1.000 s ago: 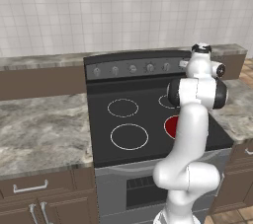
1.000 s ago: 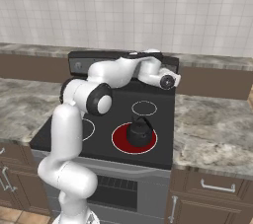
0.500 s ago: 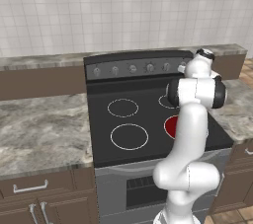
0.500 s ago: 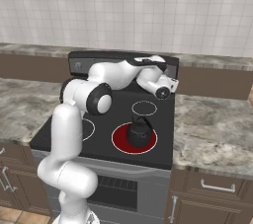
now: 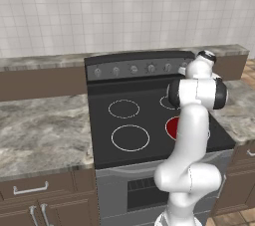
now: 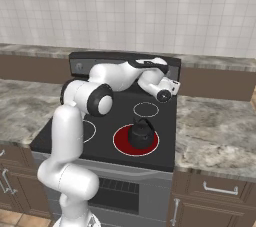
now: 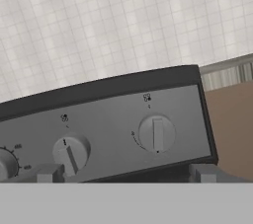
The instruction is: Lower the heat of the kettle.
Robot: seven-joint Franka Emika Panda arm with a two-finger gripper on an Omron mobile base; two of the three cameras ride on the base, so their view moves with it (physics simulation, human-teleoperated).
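Fingertips (image 7: 47,173) rise at the bottom of the hand view, one near each lower corner, set well apart with nothing between them: the gripper (image 7: 123,174) stands wide open and holds nothing. In the right base view the gripper (image 6: 169,91) hangs over the right rear of the stove (image 6: 60,136), just in front of the panel (image 6: 80,66).

Change: across the last second the hand swings from the right rear corner of the stove inward and downward toward the panel, and the wrist rolls so that the camera faces the knobs. Base, stove and kettle do not shift.

Kettle (image 6: 140,133) sits on the red burner (image 6: 122,143) at the front right of the stove, apart from the arm. In the left base view the burner (image 5: 172,128) is partly hidden behind the arm.

Beyond the fingertips, the hand view shows the panel (image 7: 108,119) head-on. Right knob (image 7: 156,133) has its bar upright; left knob (image 7: 70,153) has its bar slightly tilted. A third knob (image 7: 5,165) is cut off at the left edge.

Judgement: approach is under way and no knob is touched yet. The right knob lies nearest the gap between the fingertips, so it is the probable target; which knob governs the red burner cannot be confirmed. Heat is still on.
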